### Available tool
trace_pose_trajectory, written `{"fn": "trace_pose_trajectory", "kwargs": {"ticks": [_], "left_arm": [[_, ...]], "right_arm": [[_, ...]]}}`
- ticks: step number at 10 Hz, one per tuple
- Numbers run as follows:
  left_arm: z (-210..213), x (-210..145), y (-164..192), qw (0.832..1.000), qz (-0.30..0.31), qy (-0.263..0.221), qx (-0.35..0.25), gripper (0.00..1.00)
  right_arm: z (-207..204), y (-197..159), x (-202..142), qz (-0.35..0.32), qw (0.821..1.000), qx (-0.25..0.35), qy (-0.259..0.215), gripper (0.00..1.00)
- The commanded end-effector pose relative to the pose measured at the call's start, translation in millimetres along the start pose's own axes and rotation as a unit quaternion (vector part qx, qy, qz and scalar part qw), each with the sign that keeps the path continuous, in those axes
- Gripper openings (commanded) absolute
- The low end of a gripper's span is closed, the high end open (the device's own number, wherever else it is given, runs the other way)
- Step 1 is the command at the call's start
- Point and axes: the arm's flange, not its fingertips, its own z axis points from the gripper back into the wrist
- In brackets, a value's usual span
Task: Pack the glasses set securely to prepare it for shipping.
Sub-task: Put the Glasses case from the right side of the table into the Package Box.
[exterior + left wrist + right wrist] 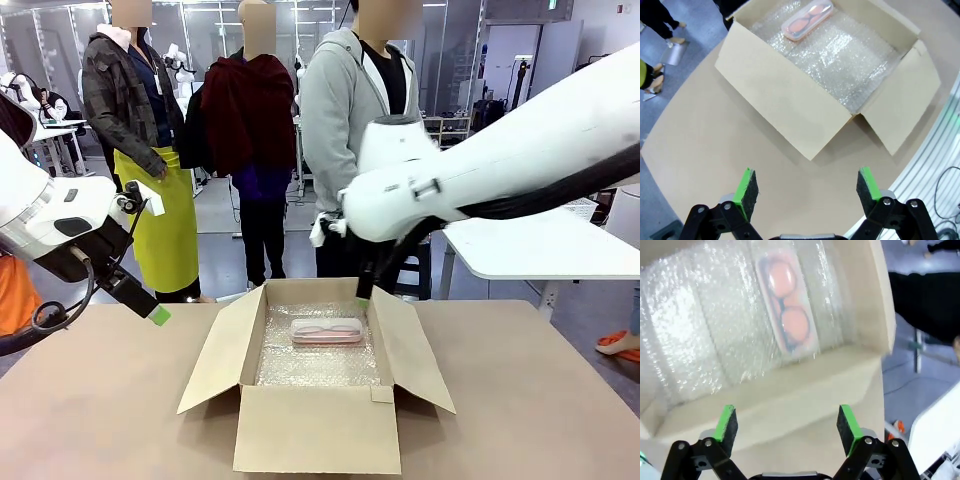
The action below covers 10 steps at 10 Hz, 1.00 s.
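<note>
Inside, pink case [326, 331] near far box [315, 435] wall.

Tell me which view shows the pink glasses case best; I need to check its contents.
The right wrist view: the pink glasses case is near and seen from above, orange lenses visible through its top. The left wrist view shows it smaller, at the picture's top edge. The front view shows it small and side-on.

Pink case [788, 310] blurred; cardboard box [790, 390] cut off at edges.
</note>
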Motion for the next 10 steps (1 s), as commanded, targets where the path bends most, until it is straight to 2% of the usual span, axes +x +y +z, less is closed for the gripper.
{"fn": "trace_pose_trajectory", "kwargs": {"ticks": [1, 3, 5, 8, 10], "left_arm": [[0.5, -0.7, 0.5, 1.000, -0.001, -0.001, -0.002, 1.00], [0.5, -0.7, 0.5, 1.000, -0.001, -0.001, -0.002, 1.00], [0.5, -0.7, 0.5, 1.000, -0.001, -0.001, -0.002, 1.00], [0.5, -0.7, 0.5, 1.000, -0.001, -0.001, -0.002, 1.00], [0.5, -0.7, 0.5, 1.000, -0.001, -0.001, -0.002, 1.00]], "right_arm": [[59.9, 49.7, -69.5, -0.063, 0.996, -0.050, -0.028, 1.00], [93.3, 68.8, -118.4, -0.122, 0.989, -0.069, -0.040, 1.00], [109.8, 69.2, -175.1, -0.186, 0.978, -0.049, -0.083, 1.00], [114.5, 78.8, -248.7, -0.291, 0.950, -0.049, -0.103, 1.00], [111.7, 90.9, -279.1, -0.322, 0.938, -0.053, -0.113, 1.00]]}}
